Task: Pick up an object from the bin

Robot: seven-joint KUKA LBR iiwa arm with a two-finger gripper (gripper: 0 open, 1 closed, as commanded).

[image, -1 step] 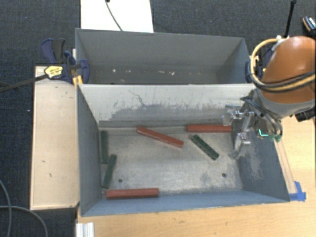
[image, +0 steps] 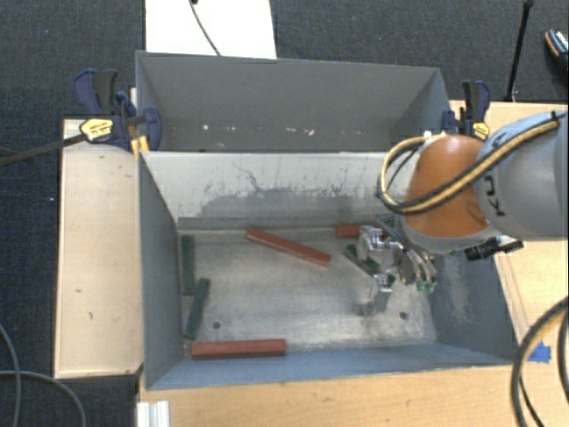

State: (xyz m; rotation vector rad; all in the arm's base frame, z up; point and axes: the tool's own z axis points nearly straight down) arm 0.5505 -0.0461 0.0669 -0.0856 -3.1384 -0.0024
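Pincer: gripper (image: 380, 294) at 3 o'clock in bin (image: 162, 265); I cannot tell its state.
Handling: red-brown stick (image: 288, 246), at its 10 o'clock, I judge light, stiff; take mid-length.

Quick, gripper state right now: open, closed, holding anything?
Gripper: cannot be told; it hangs low at the right of the bin, near a short red piece.

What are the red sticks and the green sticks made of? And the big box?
Red sticks: flat, dull, straight-edged bars, maybe painted wood or plastic; cannot tell which. Green sticks: same look, dark and matte. Bin: grey metal, scuffed pale on its back wall.
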